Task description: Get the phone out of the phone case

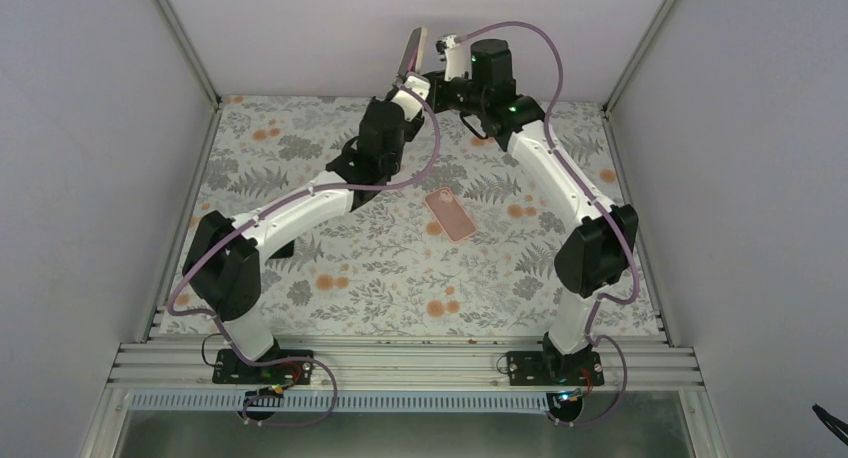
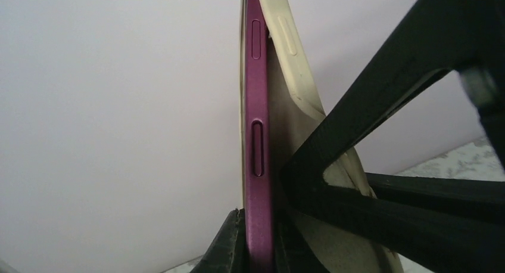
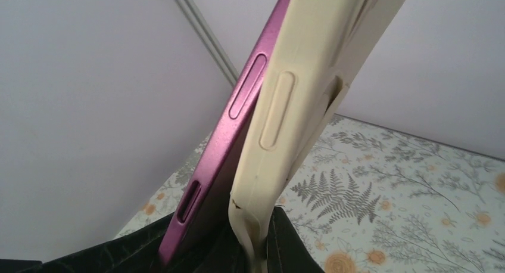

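Observation:
A purple phone (image 2: 257, 136) stands edge-on, held up above the far end of the table (image 1: 300, 308). A cream phone case (image 2: 301, 100) is peeled away from it along one side. My left gripper (image 2: 259, 249) is shut on the phone's lower edge. My right gripper (image 3: 262, 249) is shut on the cream case (image 3: 304, 94), next to the phone (image 3: 220, 142). In the top view both grippers meet at the phone and case (image 1: 410, 50) near the back wall.
A pink translucent phone case (image 1: 450, 215) lies flat on the floral table surface, right of centre. Grey walls close in the left, right and back sides. Metal rails run along the near edge.

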Tool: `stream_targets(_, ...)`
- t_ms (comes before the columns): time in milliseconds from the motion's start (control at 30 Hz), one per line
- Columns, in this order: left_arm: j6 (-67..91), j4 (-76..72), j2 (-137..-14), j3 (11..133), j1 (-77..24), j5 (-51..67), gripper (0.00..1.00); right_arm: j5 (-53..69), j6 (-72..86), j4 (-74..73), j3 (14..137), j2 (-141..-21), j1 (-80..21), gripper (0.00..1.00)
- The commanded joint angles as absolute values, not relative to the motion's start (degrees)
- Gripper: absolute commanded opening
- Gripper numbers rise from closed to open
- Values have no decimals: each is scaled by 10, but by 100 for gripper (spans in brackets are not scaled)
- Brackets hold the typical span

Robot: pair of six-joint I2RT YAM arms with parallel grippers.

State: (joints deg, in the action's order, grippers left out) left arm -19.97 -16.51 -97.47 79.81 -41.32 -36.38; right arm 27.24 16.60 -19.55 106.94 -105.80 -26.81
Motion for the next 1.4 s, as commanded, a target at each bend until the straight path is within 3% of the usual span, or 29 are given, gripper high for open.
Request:
stream_targets(0,-151,-113,-977,844,-369,-328,2,290,128,-267,1059,-1022,-275,3)
stream_targets(367,-277,-44,-853,714,-330,-221,2,183,15,-370,1027,-1034,-177,3)
stream_targets(600,-377,16,-760,610,-328,-189,2,264,-80,-459,966,-1016,-143,3)
stream_targets(733,-415,37,-748,544,-347,-227,2,338,-148,-551,934,-1021,-153,3)
stream_targets(967,-457,8,-736,392,-383,-287,2,330,-221,-588,785,-960,-173,3)
stream_targets(1367,-435,53,-758,311,-422,-279,2,248,-264,-572,578,-864,-146,3)
